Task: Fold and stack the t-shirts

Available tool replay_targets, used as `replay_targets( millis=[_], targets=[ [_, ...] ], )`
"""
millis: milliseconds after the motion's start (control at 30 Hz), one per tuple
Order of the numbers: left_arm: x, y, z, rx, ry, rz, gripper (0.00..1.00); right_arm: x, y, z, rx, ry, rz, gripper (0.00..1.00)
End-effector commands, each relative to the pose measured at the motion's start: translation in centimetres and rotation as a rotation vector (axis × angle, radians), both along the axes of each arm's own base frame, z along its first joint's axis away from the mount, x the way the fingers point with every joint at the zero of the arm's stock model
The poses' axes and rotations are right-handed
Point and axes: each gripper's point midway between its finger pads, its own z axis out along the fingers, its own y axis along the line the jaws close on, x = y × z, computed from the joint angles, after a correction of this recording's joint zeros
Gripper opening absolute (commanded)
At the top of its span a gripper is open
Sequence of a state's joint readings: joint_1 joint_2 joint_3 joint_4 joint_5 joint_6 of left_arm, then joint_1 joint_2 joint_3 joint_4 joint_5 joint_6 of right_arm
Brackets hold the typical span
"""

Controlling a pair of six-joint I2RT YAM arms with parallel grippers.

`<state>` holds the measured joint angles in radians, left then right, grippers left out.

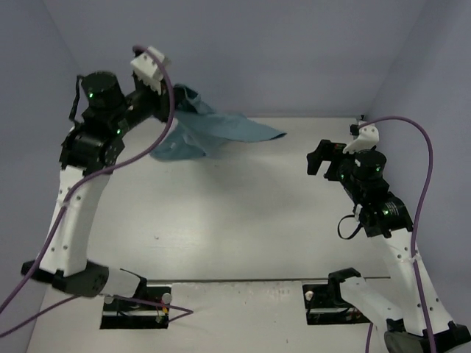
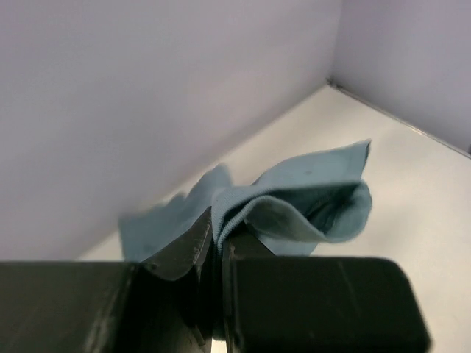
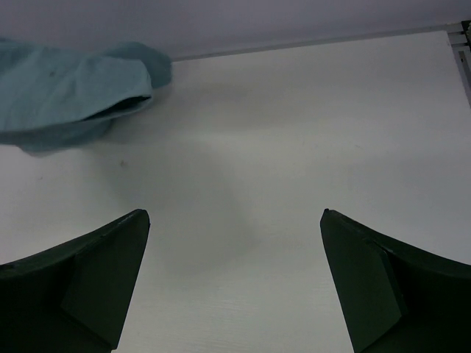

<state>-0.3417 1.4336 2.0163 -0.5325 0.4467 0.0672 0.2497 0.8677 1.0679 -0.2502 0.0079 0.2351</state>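
Now pinching a bunched fold of the teal t-shirt (image 1: 213, 131) tight in the left gripper (image 2: 218, 243), raised over the far left of the bench (image 1: 243, 220), near the back wall (image 1: 280, 51). Draping from there down to the right, with the trailing end hanging clear of the bench. Holding the right gripper (image 3: 234, 215) wide apart and empty, raised over bare bench, well right of the t-shirt
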Motion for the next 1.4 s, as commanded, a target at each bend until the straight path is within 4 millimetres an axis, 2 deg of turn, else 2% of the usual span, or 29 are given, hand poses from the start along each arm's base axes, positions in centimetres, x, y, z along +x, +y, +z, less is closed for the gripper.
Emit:
replay_targets(
  millis=[0, 133, 267, 333, 400, 500, 600, 733, 800, 833, 900, 1000, 1067, 1200, 1300, 1367],
  targets=[
    [-3.2, 0.5, -3.9, -0.054, 0.072, -0.019, 0.0, 0.6, 0.1, 1.6, 0.0, -0.066, -0.003, 1.0],
    [-7.1, 3.7, -11.2, -0.054, 0.215, 0.109, 0.0, 1.5, 1.1, -1.4, 0.004, 0.019, 0.036, 0.98],
    [-8.9, 7.3, -17.5, -0.04, 0.328, 0.299, 0.0, 3.0, 2.4, -5.1, 0.007, 0.132, 0.069, 0.94],
    [-9.5, 8.0, -20.6, -0.063, 0.384, 0.353, 0.0, 4.1, 2.9, -7.5, 0.016, 0.207, 0.054, 0.9],
    [-9.8, 8.7, -22.2, -0.093, 0.412, 0.403, 0.0, 4.9, 3.4, -9.5, 0.031, 0.266, 0.047, 0.85],
    [-10.1, 9.1, -24.6, -0.11, 0.461, 0.445, 0.0, 6.0, 4.2, -14.5, 0.012, 0.403, 0.02, 0.8],
    [-10.8, 9.8, -25.4, -0.123, 0.471, 0.481, 0.0, 6.8, 5.3, -19.0, 0.002, 0.526, 0.005, 0.77],
    [-11.7, 10.6, -26.2, -0.129, 0.484, 0.511, 0.0, 9.1, 8.0, -22.3, -0.07, 0.579, 0.037, 0.73],
    [-12.1, 10.9, -26.6, -0.124, 0.495, 0.528, 0.0, 9.9, 9.0, -24.8, -0.119, 0.619, 0.051, 0.73],
    [-12.2, 11.3, -26.8, -0.118, 0.498, 0.551, 0.0, 10.6, 9.3, -24.9, -0.124, 0.616, 0.058, 0.73],
    [-12.5, 11.6, -27.1, -0.118, 0.515, 0.567, 0.0, 10.9, 9.4, -26.7, -0.139, 0.653, 0.059, 0.72],
    [-12.9, 11.8, -26.9, -0.128, 0.515, 0.577, 0.0, 10.5, 9.0, -27.3, -0.136, 0.669, 0.033, 0.72],
    [-13.1, 11.9, -26.8, -0.133, 0.514, 0.575, 0.0, 9.4, 7.8, -27.9, -0.154, 0.682, -0.018, 0.72],
    [-13.2, 11.9, -26.4, -0.144, 0.51, 0.575, 0.0, 7.4, 6.0, -27.0, -0.17, 0.662, -0.07, 0.73],
    [-13.1, 11.8, -26.3, -0.137, 0.509, 0.569, 0.0, 6.1, 5.6, -26.5, -0.151, 0.656, -0.071, 0.73],
    [-12.9, 11.7, -26.2, -0.132, 0.512, 0.564, 0.0, 4.8, 5.3, -27.1, -0.142, 0.682, -0.069, 0.73]
  ],
)
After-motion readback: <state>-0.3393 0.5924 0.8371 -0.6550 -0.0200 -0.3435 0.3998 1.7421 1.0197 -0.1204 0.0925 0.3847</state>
